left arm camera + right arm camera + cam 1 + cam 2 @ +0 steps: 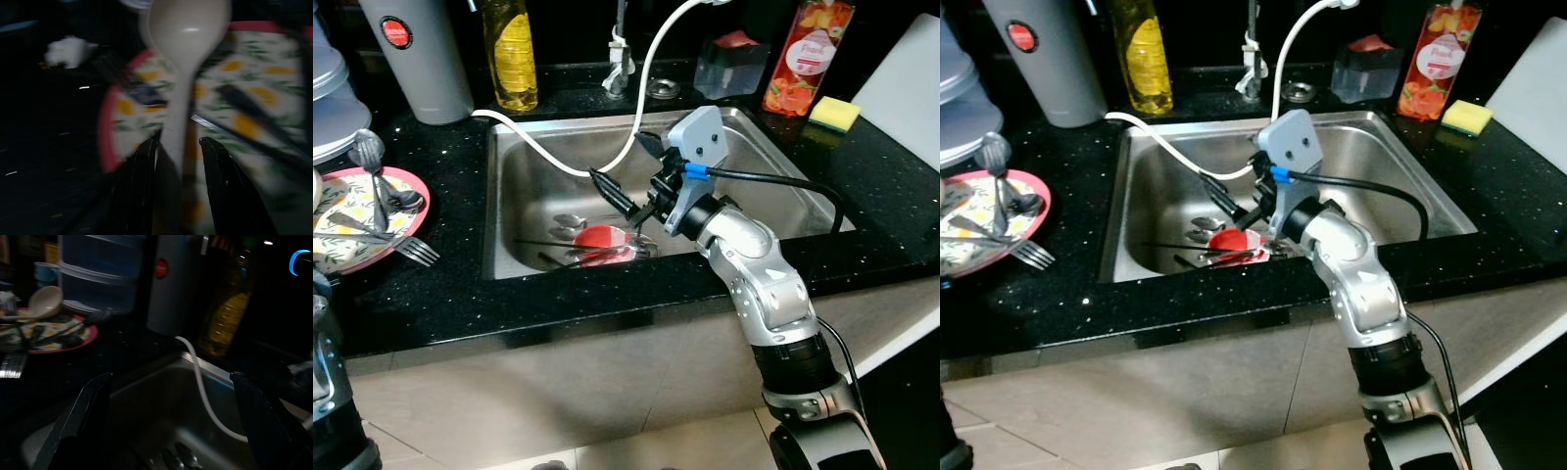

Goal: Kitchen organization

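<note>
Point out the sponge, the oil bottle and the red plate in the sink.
sponge (pixel 834 114), left eye view, yellow top face
oil bottle (pixel 512 59), left eye view, yellow body
red plate (pixel 600 238), left eye view, red centre

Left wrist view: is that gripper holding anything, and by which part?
Yes: the left gripper holds a cream spoon by its handle, over the floral plate.

Brushed steel sink (pixel 524 176), glossy speckled black stone counter (pixel 440 294), smooth cream plastic spoon (pixel 188 29).
</note>
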Robot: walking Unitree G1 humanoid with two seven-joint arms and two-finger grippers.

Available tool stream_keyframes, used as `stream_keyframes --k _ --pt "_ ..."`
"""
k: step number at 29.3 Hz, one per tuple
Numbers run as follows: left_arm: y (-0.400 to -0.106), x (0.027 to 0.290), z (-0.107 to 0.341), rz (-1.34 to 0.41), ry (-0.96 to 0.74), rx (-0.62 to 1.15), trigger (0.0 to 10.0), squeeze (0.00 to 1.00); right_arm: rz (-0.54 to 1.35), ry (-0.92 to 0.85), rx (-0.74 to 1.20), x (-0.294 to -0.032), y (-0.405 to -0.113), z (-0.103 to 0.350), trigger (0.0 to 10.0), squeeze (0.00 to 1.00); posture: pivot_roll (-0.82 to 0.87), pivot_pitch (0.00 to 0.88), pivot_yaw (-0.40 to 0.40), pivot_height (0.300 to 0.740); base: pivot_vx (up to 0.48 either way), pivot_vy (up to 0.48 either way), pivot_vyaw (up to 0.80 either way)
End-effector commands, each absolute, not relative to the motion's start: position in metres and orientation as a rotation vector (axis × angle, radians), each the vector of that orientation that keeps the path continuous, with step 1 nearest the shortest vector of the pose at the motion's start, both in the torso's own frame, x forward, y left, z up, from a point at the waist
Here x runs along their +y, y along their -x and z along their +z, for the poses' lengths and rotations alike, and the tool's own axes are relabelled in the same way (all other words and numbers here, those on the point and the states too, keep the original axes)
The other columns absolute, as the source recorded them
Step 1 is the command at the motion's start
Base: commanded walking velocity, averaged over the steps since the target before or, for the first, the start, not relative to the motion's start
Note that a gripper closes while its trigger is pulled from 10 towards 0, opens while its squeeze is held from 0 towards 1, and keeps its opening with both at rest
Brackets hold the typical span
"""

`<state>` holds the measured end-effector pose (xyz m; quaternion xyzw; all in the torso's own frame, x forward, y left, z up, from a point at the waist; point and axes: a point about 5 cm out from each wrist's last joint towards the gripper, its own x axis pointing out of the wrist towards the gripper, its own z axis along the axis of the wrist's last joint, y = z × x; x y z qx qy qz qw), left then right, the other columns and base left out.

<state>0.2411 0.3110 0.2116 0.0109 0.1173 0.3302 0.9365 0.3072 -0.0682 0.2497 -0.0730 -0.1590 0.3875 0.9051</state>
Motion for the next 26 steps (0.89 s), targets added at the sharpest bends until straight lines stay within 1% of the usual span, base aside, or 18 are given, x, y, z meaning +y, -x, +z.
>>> stream_keyframes --k 1,4,11,12,13,14,15,16,23,24,26 --pt "-0.241 0.308 0.212 0.622 -0.026 0.275 10.0 0.00 0.819 0.142 -0.319 -0.068 -0.303 0.247 10.0 0.00 0.11 0.000 0.035 0.740 0.000 0.000 0.00" --pt "-0.240 0.306 0.205 0.595 0.009 0.317 10.0 0.00 0.828 0.135 -0.308 -0.068 -0.302 0.245 10.0 0.00 0.12 0.000 0.038 0.740 0.000 0.000 0.00" --pt "-0.235 0.309 0.190 0.583 0.027 0.391 10.0 0.00 0.846 0.127 -0.300 -0.066 -0.300 0.245 10.0 0.00 0.12 0.000 0.044 0.740 0.000 0.000 0.00" --pt "-0.234 0.309 0.187 0.583 0.038 0.402 9.0 0.00 0.847 0.127 -0.300 -0.066 -0.300 0.244 10.0 0.00 0.12 0.000 0.044 0.740 0.000 0.000 0.00" --pt "-0.234 0.309 0.187 0.583 0.038 0.402 9.0 0.00 0.847 0.127 -0.300 -0.066 -0.300 0.244 10.0 0.00 0.12 0.000 0.044 0.740 0.000 0.000 0.00" --pt "-0.234 0.308 0.184 0.582 0.051 0.411 8.2 0.00 0.847 0.127 -0.299 -0.067 -0.300 0.244 10.0 0.00 0.12 0.000 0.041 0.740 0.000 0.000 0.00" --pt "-0.234 0.308 0.181 0.580 0.061 0.419 1.2 0.00 0.846 0.127 -0.297 -0.068 -0.300 0.243 10.0 0.00 0.12 0.000 0.041 0.740 0.000 0.000 0.00" --pt "-0.235 0.306 0.178 0.582 0.075 0.422 0.0 0.00 0.840 0.127 -0.294 -0.068 -0.301 0.242 10.0 0.00 0.12 0.000 0.032 0.740 0.000 0.000 0.00" --pt "-0.235 0.306 0.187 0.616 0.055 0.343 0.0 0.00 0.832 0.103 -0.303 -0.065 -0.304 0.246 10.0 0.00 0.14 0.000 0.009 0.740 0.000 0.000 0.00" --pt "-0.235 0.309 0.205 0.660 -0.059 0.204 0.0 0.00 0.830 0.100 -0.301 -0.062 -0.307 0.246 10.0 0.00 0.13 0.000 0.001 0.740 0.000 0.000 0.00" --pt "-0.235 0.309 0.205 0.660 -0.059 0.204 0.0 0.00 0.830 0.100 -0.301 -0.062 -0.307 0.246 10.0 0.00 0.13 0.000 0.001 0.740 0.000 0.000 0.00"
